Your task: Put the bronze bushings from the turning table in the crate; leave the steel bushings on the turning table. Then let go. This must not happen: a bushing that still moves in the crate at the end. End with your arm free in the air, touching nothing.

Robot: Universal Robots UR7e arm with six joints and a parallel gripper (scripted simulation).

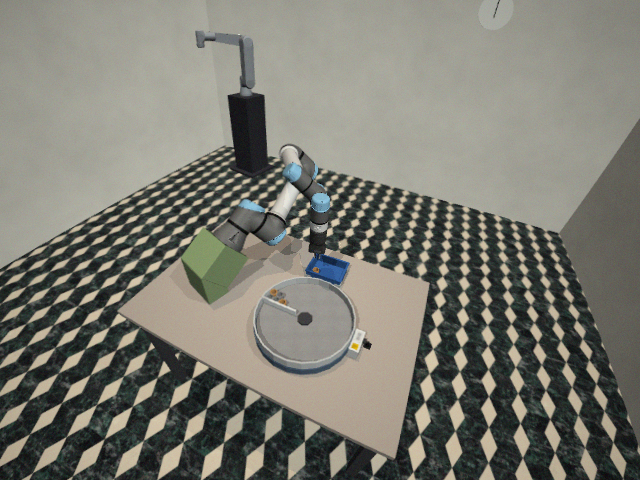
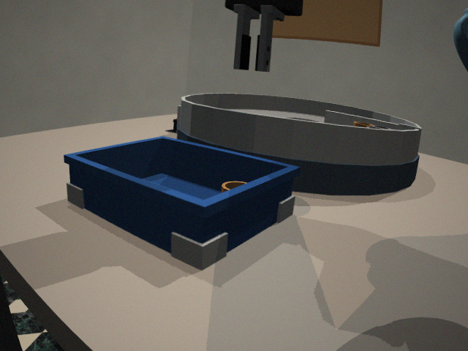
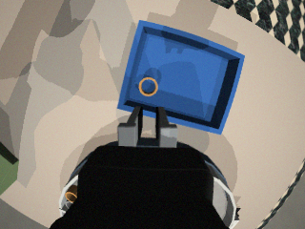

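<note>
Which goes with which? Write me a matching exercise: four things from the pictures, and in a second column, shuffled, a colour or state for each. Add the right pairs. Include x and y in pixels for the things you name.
1. crate (image 1: 336, 271) (image 2: 128, 211) (image 3: 181, 72)
2. gripper (image 1: 317, 255) (image 2: 252, 70) (image 3: 149, 116)
3. large block (image 1: 211, 263) (image 3: 7, 176)
4. turning table (image 1: 325, 335) (image 2: 302, 140) (image 3: 220, 193)

A. green
B. in the air, nothing between its fingers
C. grey and round inside a raised rim
D. blue, with one bronze bushing (image 1: 316, 270) (image 2: 227, 186) (image 3: 148, 95) inside

Pairs: 1-D, 2-B, 3-A, 4-C
</note>
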